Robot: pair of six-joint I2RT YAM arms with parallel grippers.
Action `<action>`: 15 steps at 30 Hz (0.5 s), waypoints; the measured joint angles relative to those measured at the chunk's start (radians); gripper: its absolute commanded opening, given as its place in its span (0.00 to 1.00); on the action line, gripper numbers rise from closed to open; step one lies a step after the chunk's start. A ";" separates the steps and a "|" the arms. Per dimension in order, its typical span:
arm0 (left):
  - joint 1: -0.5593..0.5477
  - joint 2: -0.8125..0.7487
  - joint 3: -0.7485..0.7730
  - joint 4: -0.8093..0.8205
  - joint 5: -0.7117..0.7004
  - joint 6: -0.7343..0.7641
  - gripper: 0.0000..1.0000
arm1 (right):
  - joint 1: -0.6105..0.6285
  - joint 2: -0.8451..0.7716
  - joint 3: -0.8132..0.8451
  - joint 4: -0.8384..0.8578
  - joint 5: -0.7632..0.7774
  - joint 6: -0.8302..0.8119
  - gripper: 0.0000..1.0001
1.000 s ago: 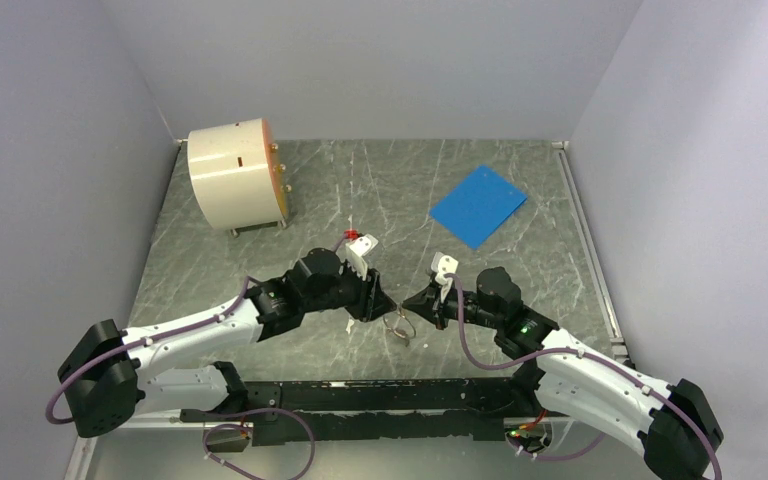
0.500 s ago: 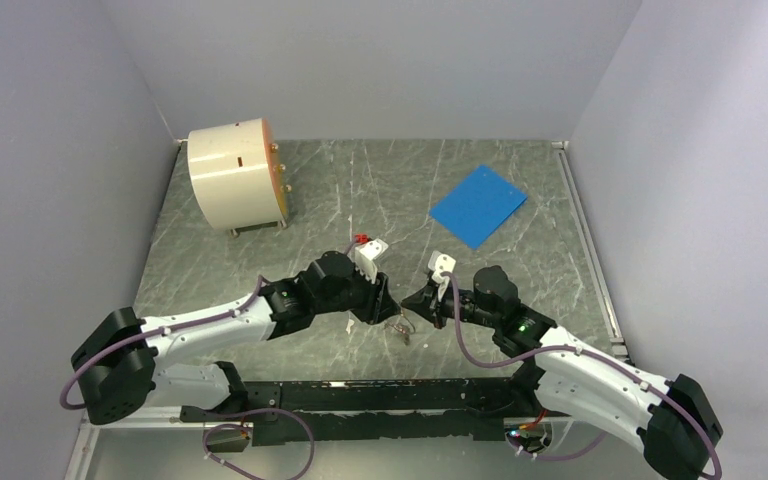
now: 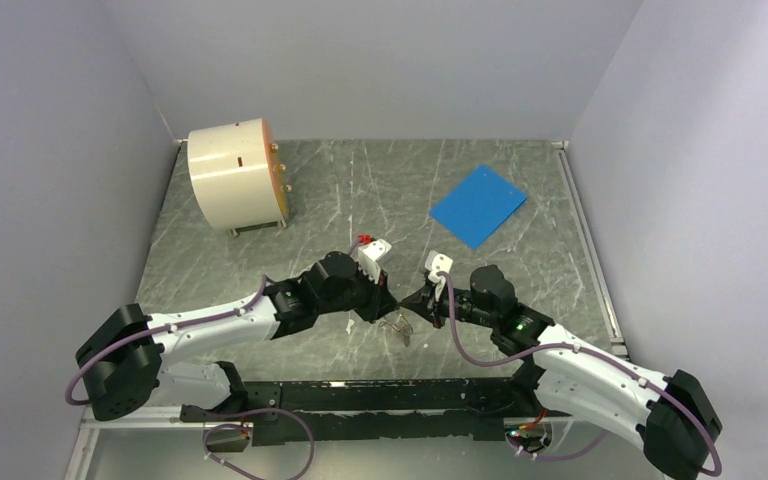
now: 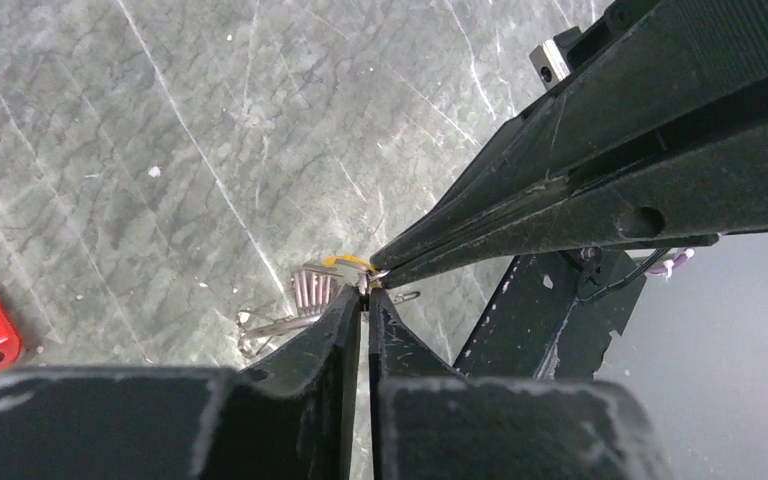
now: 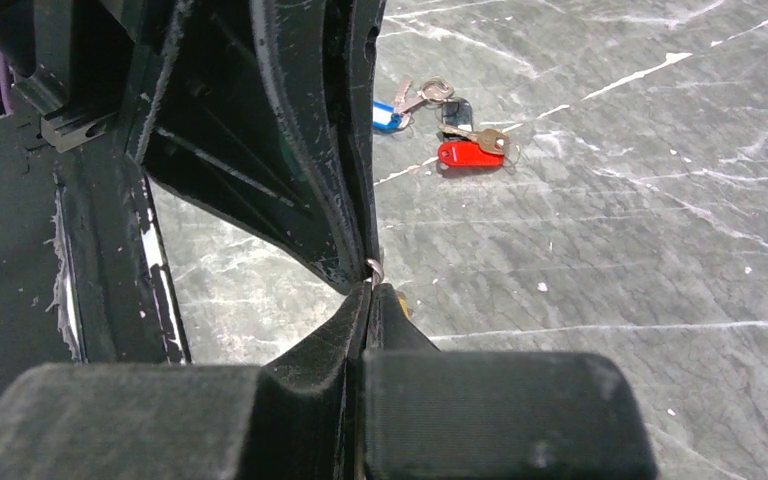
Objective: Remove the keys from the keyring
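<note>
Ring [image 4: 305,296] wire sits right at the tips of both our grippers, which meet nose to nose. Our left gripper [image 4: 364,293] has its fingers pressed almost together, pinching the ring. Our right gripper [image 5: 369,290] is squeezed tight on the same ring. We see a yellow tag [image 4: 345,262] by its tips. Past both grippers, close together, a red key [image 5: 468,153] tag and a blue tag [image 5: 387,116] lie on the table [image 5: 610,250].
</note>
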 measured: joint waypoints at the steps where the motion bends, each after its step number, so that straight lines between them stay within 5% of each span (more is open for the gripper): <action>1: 0.000 0.000 0.000 -0.001 0.000 0.005 0.03 | 0.001 0.000 0.000 0.000 0.003 0.000 0.00; 6: 0.001 0.000 0.000 0.000 0.003 0.013 0.03 | 0.006 0.000 0.002 0.000 0.021 -0.004 0.02; 15: 0.001 -0.001 0.001 -0.036 -0.021 0.009 0.03 | 0.010 0.036 0.014 0.001 0.113 -0.007 0.40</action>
